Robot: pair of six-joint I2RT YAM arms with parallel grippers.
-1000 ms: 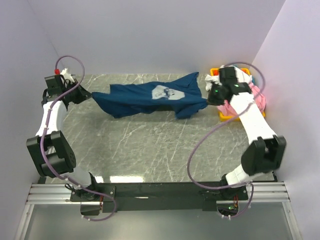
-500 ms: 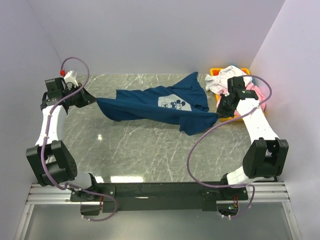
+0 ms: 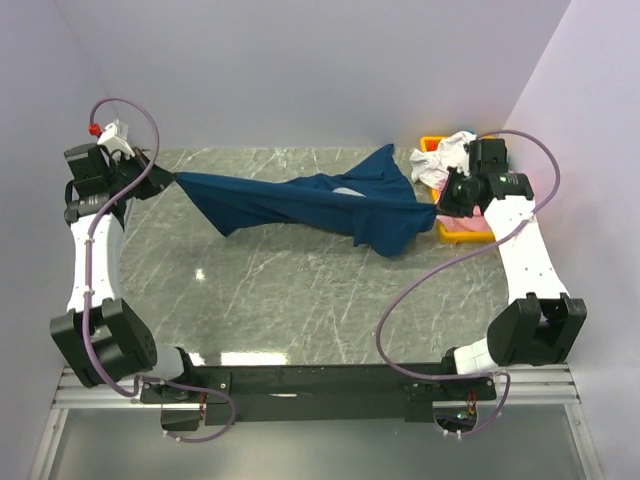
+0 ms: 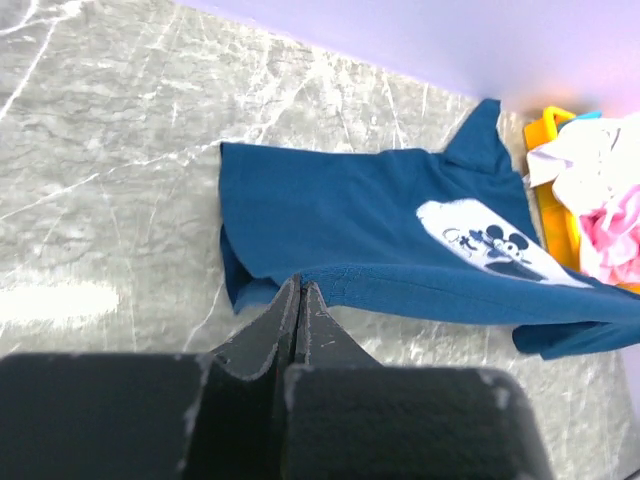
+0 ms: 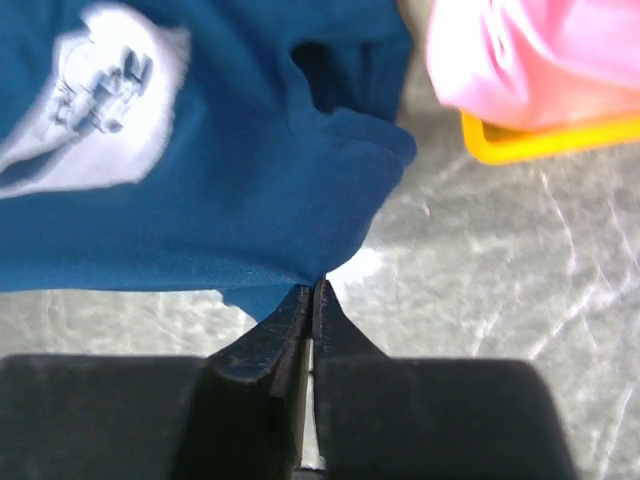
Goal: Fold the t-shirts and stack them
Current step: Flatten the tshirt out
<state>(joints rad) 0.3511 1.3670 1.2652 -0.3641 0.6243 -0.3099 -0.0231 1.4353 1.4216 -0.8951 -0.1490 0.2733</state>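
Over the grey marbled table (image 3: 300,310), the dark navy cloth t-shirt (image 3: 300,198) is now stretched taut, pinched by left gripper (image 3: 172,181) and right gripper (image 3: 436,208), ready for flattening.

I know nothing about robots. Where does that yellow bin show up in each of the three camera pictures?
Top external: the yellow bin sits at the table's far right corner.
Left wrist: upper right edge, beyond the shirt.
Right wrist: upper right, with the pink t-shirt spilling over its rim.
Shared landmark: the navy t-shirt appears in all three.
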